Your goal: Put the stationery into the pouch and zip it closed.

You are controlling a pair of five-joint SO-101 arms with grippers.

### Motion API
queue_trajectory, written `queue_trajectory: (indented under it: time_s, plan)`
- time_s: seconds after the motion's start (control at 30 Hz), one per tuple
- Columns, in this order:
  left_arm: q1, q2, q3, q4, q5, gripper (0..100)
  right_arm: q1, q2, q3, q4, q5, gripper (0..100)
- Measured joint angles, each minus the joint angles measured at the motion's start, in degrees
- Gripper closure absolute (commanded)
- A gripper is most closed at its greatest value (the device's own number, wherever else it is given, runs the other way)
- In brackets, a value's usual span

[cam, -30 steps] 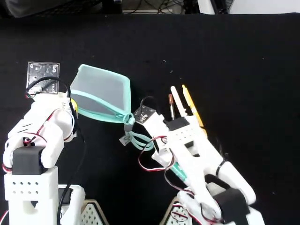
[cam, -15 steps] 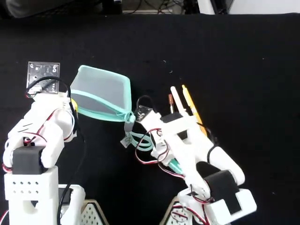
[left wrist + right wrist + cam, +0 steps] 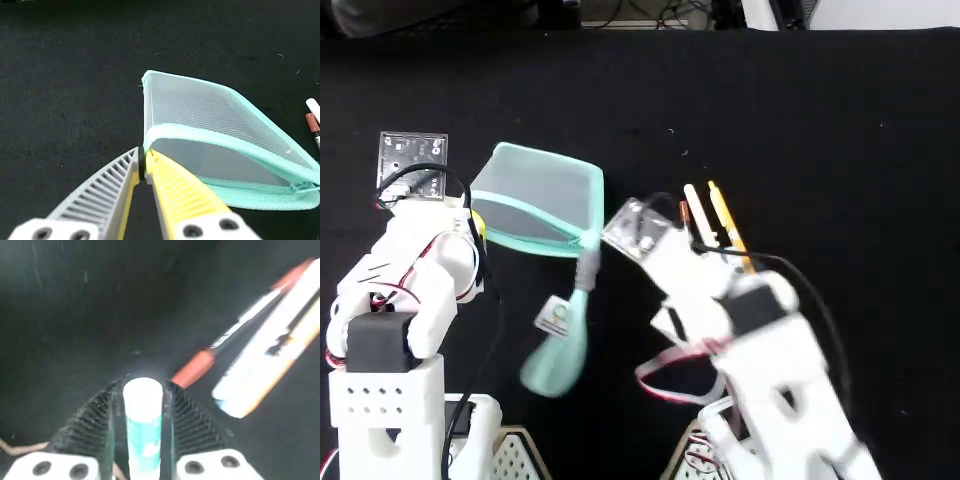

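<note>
the right arm (image 3: 760,330) has swung up over the near edge of the tabletop (image 3: 840,110) within the past second. the teal strap (image 3: 560,355) of the mesh pouch (image 3: 545,190), earlier looped beside that arm's wrist, now trails blurred from the zip end toward the near edge, its small tag (image 3: 555,316) with it. the right gripper (image 3: 142,386) is clamped on a teal-and-white pen (image 3: 143,430), whose blunt white end pokes out between the ribbed fingers (image 3: 90,420). past it on the black tabletop lie three loose pieces side by side, just right of the middle: a red-tipped pen (image 3: 684,213), a white marker (image 3: 698,212) and a yellow pen (image 3: 725,218). the mesh pouch sits left of the middle, well clear of the far edge, its zip open and mouth gaping. the left gripper (image 3: 143,159) is pinched tight on the pouch's rim at the corner farthest from the loose pens.
</note>
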Motion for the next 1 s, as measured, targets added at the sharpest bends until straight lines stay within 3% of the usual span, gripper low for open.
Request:
queue_trajectory:
  time_s: [0.27, 0.5, 0.63, 0.87, 1.0]
  plan:
    - [0.0, 0.0, 0.0, 0.0, 0.0, 97, -0.26, -11.78, -4.57, -2.81, -1.85, 98.6]
    - [0.0, 0.0, 0.0, 0.0, 0.0, 97, -6.68, -12.13, -2.64, -26.55, -14.33, 98.6]
    - [0.0, 0.0, 0.0, 0.0, 0.0, 97, -12.13, -12.13, 0.62, -40.62, -15.21, 98.6]
    - [0.0, 0.0, 0.0, 0.0, 0.0, 97, -23.03, -12.13, 0.44, -46.86, -15.21, 98.6]
    - [0.0, 0.0, 0.0, 0.0, 0.0, 97, -24.53, -10.29, 1.58, -55.82, -15.21, 98.6]
